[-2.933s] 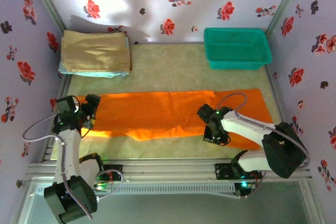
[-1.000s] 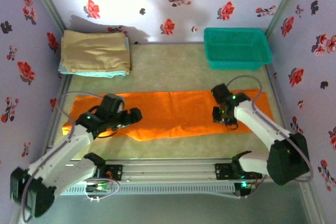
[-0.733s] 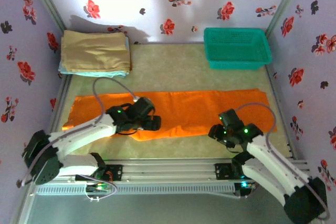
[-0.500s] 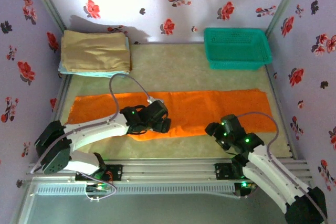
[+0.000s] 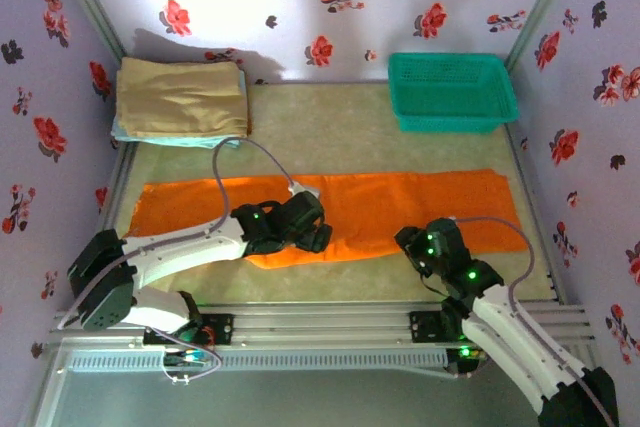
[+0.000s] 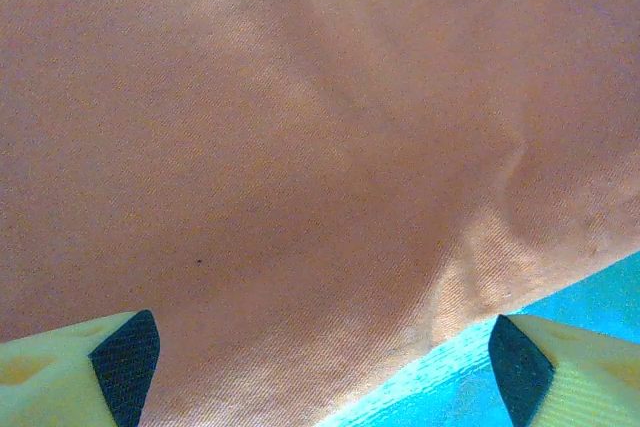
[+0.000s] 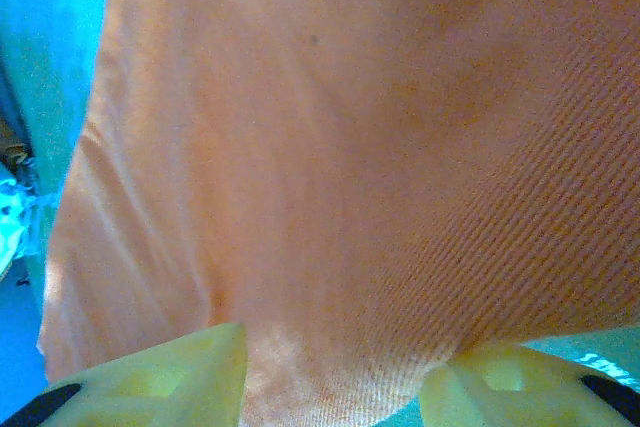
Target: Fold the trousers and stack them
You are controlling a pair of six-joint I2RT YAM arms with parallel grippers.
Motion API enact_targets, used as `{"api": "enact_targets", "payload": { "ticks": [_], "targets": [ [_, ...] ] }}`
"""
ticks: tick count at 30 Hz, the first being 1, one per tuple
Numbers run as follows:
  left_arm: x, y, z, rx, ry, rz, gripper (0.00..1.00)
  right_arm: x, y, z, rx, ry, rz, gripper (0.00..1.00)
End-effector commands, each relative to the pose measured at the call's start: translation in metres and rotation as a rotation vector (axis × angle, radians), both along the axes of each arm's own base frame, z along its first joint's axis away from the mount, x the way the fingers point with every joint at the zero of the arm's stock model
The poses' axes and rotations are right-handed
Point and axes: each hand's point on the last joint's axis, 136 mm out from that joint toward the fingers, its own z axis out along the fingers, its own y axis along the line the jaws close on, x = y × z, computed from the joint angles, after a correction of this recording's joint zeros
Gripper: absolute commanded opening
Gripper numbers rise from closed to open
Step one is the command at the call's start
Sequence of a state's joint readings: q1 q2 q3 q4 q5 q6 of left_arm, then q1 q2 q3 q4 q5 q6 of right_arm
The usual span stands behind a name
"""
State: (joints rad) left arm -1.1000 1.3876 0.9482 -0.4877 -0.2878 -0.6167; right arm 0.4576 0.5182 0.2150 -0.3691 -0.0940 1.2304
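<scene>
Orange trousers [image 5: 400,202] lie flat across the middle of the table [image 5: 330,117], with bare surface beyond their far edge. The left gripper [image 5: 315,234], jaws wide, is over the near edge at mid-length. The right gripper [image 5: 410,242] meets that edge further right; I cannot tell whether it grips the cloth.

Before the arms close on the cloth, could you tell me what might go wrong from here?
1. The left gripper stands open over a ripple beside the orange trousers' near edge; closing there might press in a crease.
2. The right gripper, jaws apart, sits right at that edge, so it could close on too little cloth and slip off.
3. Both grippers are toward the middle and right; the far left end may drag and skew the fold.
</scene>
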Motion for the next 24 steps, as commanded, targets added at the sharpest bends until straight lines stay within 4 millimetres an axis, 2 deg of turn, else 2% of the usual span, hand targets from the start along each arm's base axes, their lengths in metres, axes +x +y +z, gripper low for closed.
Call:
{"api": "enact_targets", "payload": {
  "ticks": [1, 6, 11, 14, 17, 20, 24],
  "targets": [
    [0.004, -0.015, 0.014, 0.018, -0.071, -0.058, 0.89, 0.007, -0.001, 0.020, -0.001, -0.052, -0.005, 0.44],
    [-0.011, -0.043, 0.021, 0.110, -0.141, -0.211, 0.92, 0.013, 0.004, 0.037, 0.035, -0.092, -0.001, 0.41],
    [-0.030, -0.083, 0.007, 0.186, -0.156, -0.338, 0.96, 0.025, 0.003, 0.032, -0.009, -0.079, 0.003, 0.41],
    [-0.034, -0.098, -0.007, 0.234, -0.144, -0.368, 0.98, 0.034, 0.008, 0.029, -0.005, -0.070, 0.021, 0.41],
    [-0.034, -0.104, -0.017, 0.278, -0.154, -0.368, 0.98, 0.040, 0.010, 0.035, -0.010, -0.066, 0.029, 0.40],
    [-0.028, -0.101, -0.027, 0.305, -0.170, -0.335, 0.93, 0.042, 0.009, 0.042, -0.014, -0.077, 0.029, 0.40],
    [-0.028, -0.096, -0.043, 0.329, -0.157, -0.319, 0.85, 0.035, 0.009, 0.034, -0.002, -0.037, 0.030, 0.41]
  ]
}}
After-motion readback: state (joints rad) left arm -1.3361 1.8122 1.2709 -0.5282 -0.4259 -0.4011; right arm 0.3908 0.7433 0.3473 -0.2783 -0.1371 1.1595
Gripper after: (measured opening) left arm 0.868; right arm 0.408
